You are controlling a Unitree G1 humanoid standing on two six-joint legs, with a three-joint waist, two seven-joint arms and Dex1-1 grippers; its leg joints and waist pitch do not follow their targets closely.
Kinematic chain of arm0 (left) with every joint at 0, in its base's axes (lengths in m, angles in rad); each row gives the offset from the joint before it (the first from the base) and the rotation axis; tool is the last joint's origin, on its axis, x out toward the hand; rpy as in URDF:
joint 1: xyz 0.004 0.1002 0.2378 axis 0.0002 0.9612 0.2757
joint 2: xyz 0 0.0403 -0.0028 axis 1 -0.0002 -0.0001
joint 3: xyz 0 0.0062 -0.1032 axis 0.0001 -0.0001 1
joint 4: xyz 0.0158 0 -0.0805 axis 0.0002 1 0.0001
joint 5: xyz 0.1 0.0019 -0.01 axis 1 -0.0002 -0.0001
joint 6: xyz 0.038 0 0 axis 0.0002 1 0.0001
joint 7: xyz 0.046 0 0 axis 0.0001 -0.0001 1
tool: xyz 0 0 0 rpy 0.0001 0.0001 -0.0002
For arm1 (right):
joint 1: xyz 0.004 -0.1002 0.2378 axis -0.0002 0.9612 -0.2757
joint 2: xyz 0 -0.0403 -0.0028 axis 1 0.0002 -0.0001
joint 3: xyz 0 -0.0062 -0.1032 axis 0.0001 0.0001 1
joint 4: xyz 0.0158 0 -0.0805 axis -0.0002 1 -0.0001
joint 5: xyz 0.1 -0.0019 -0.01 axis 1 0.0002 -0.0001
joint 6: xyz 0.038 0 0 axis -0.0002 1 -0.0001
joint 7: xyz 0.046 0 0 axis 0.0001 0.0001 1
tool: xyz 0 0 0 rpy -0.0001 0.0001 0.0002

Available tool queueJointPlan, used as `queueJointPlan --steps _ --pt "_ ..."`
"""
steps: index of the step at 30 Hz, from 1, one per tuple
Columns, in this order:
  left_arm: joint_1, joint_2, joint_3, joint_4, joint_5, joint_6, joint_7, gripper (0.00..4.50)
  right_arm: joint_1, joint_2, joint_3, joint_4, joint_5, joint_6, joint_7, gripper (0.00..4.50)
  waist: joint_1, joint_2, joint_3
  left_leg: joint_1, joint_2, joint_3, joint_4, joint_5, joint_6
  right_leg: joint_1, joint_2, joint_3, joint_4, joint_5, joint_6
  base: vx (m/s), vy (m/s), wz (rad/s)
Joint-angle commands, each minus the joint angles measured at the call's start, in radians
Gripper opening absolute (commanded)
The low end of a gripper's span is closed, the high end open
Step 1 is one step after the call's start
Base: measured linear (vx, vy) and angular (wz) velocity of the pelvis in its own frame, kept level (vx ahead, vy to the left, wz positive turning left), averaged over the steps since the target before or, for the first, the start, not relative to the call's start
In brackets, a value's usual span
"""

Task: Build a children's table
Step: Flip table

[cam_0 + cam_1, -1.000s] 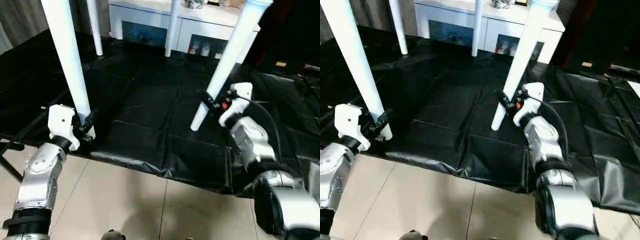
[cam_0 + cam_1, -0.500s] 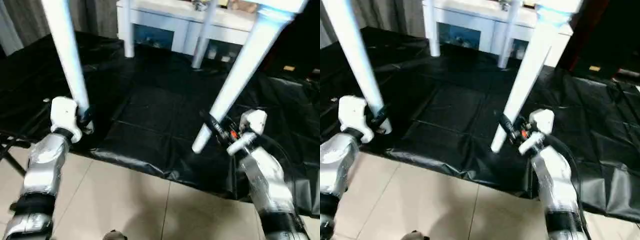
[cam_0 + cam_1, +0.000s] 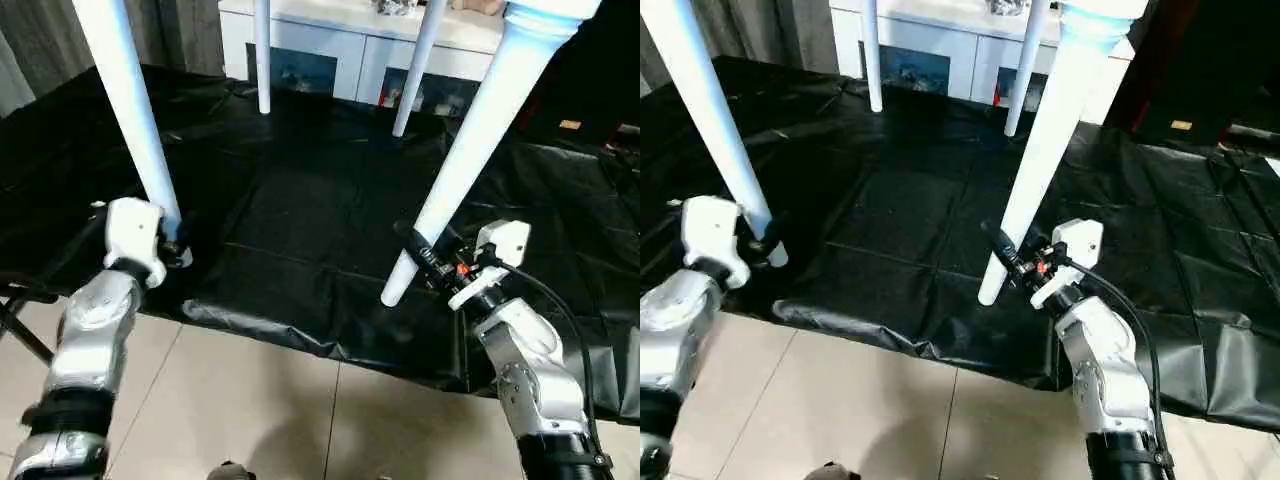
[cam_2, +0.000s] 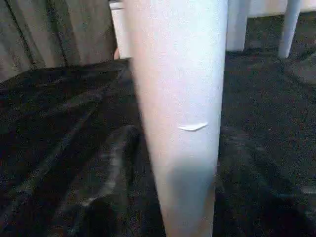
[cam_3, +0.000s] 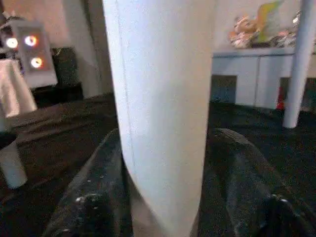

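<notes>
The children's table stands upright on a black mat [image 3: 300, 200]; its tabletop is out of view above. Two white tapered legs rise close to me: the left near leg [image 3: 130, 120] and the right near leg [image 3: 470, 150]. Two far legs [image 3: 262, 60] [image 3: 412, 70] stand by the cabinet. My left gripper [image 3: 172, 245] is shut on the left near leg [image 4: 177, 98] just above its foot. My right gripper [image 3: 425, 262] is shut on the right near leg [image 5: 163, 98] near its foot, and black fingers [image 5: 247, 187] flank that leg on both sides.
A white glass-doored cabinet [image 3: 330, 50] stands behind the mat. Pale floor tiles [image 3: 250, 410] lie between me and the mat's front edge. A black stand leg [image 3: 15, 320] shows at the far left. Dark furniture [image 3: 600, 60] stands at the back right.
The table has shifted, so the far legs now show further right against the cabinet. My right forearm has swung closer to me. Both grippers keep their hold.
</notes>
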Motion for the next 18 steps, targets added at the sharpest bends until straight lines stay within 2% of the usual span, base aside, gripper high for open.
queueJointPlan --steps 1,4,5,7,8,10,11,12,13,14,15,16,17,18 --pt "0.008 -0.003 0.012 -0.031 -0.023 -0.013 -0.018 3.2 0.009 -0.001 -0.021 -0.04 0.008 0.007 -0.017 2.99 -0.004 0.027 -0.06 0.031 0.025 -0.01 -0.095 -0.419 -0.053 0.018 -0.06 0.037 -0.08 -0.298 -0.157 0.0 0.0 0.0" --pt "0.045 -0.006 0.03 -0.079 -0.057 -0.021 -0.028 3.44 0.043 0.009 -0.019 -0.105 -0.002 0.02 -0.055 3.12 -0.002 0.026 -0.058 0.029 0.026 -0.01 -0.097 -0.425 -0.056 0.019 -0.061 0.039 -0.081 -0.309 -0.146 0.0 0.0 0.0" --pt "0.082 -0.012 0.052 -0.127 -0.106 -0.029 -0.049 3.46 0.091 0.015 -0.003 -0.188 -0.002 0.036 -0.066 3.22 -0.003 0.025 -0.057 0.028 0.027 -0.012 -0.098 -0.426 -0.057 0.021 -0.061 0.039 -0.079 -0.313 -0.144 0.0 0.0 0.0" --pt "0.133 -0.018 0.079 -0.195 -0.159 -0.024 -0.076 3.54 0.153 0.021 0.022 -0.275 0.01 0.048 -0.07 3.28 -0.004 0.033 -0.055 0.027 0.026 -0.011 -0.1 -0.448 -0.057 0.018 -0.059 0.041 -0.082 -0.323 -0.135 0.0 0.0 0.0" --pt "0.133 -0.018 0.079 -0.195 -0.159 -0.024 -0.076 3.54 0.153 0.021 0.022 -0.275 0.01 0.048 -0.07 3.28 -0.005 0.03 -0.056 0.026 0.027 -0.012 -0.101 -0.448 -0.057 0.022 -0.06 0.041 -0.082 -0.322 -0.133 0.0 0.0 0.0" --pt "0.192 -0.024 0.088 -0.282 -0.191 0.01 -0.085 3.54 0.213 0.028 0.038 -0.342 0.026 0.056 -0.08 3.28 -0.006 0.037 -0.052 0.029 0.026 -0.013 -0.102 -0.477 -0.059 0.015 -0.059 0.041 -0.088 -0.362 -0.122 0.0 0.0 0.0" --pt "0.205 -0.025 0.089 -0.299 -0.196 0.017 -0.086 3.54 0.225 0.03 0.041 -0.356 0.03 0.059 -0.082 3.28 -0.005 0.034 -0.052 0.028 0.03 -0.014 -0.102 -0.481 -0.06 0.016 -0.061 0.043 -0.089 -0.365 -0.119 0.0 0.0 0.0" --pt "0.264 -0.04 0.08 -0.397 -0.235 0.084 -0.079 3.54 0.27 0.036 0.038 -0.398 0.018 0.062 -0.111 3.28 -0.007 0.038 -0.049 0.029 0.029 -0.013 -0.102 -0.497 -0.063 0.012 -0.058 0.044 -0.088 -0.384 -0.116 0.0 0.0 0.0" --pt "0.283 -0.048 0.074 -0.435 -0.241 0.097 -0.068 3.54 0.281 0.039 0.032 -0.409 0.006 0.062 -0.13 3.28 -0.008 0.035 -0.048 0.026 0.03 -0.013 -0.104 -0.505 -0.062 0.013 -0.059 0.044 -0.092 -0.397 -0.113 0.0 0.0 0.0" --pt "0.3 -0.057 0.063 -0.474 -0.244 0.113 -0.054 3.54 0.286 0.04 0.024 -0.415 -0.013 0.067 -0.153 3.28 -0.011 0.038 -0.044 0.031 0.028 -0.014 -0.103 -0.54 -0.067 0.006 -0.054 0.042 -0.099 -0.449 -0.099 0.0 0.0 0.0" --pt "0.3 -0.057 0.063 -0.474 -0.244 0.113 -0.054 3.54 0.286 0.04 0.024 -0.415 -0.013 0.067 -0.153 3.28 -0.011 0.038 -0.044 0.031 0.028 -0.014 -0.103 -0.54 -0.067 0.006 -0.054 0.042 -0.099 -0.449 -0.099 0.0 0.0 0.0" --pt "0.327 -0.073 0.02 -0.543 -0.201 0.114 -0.016 3.54 0.28 0.036 0.003 -0.413 -0.06 0.093 -0.207 3.28 -0.01 0.046 -0.042 0.037 0.022 -0.015 -0.1 -0.562 -0.068 0.0 -0.054 0.042 -0.108 -0.501 -0.078 0.0 0.0 0.0" --pt "0.339 -0.098 -0.021 -0.58 -0.188 0.208 0.041 3.54 0.259 0.027 -0.017 -0.389 -0.104 0.204 -0.288 3.28 -0.016 0.044 -0.037 0.03 0.021 -0.019 -0.104 -0.559 -0.075 0.008 -0.051 0.038 -0.109 -0.531 -0.057 0.0 0.0 0.0" --pt "0.334 -0.117 -0.032 -0.579 -0.165 0.197 0.062 3.54 0.253 0.021 -0.021 -0.384 -0.114 0.229 -0.304 3.28 -0.013 0.05 -0.034 0.039 0.022 -0.019 -0.102 -0.578 -0.082 0.0 -0.049 0.038 -0.112 -0.555 -0.051 0.0 0.0 0.0"
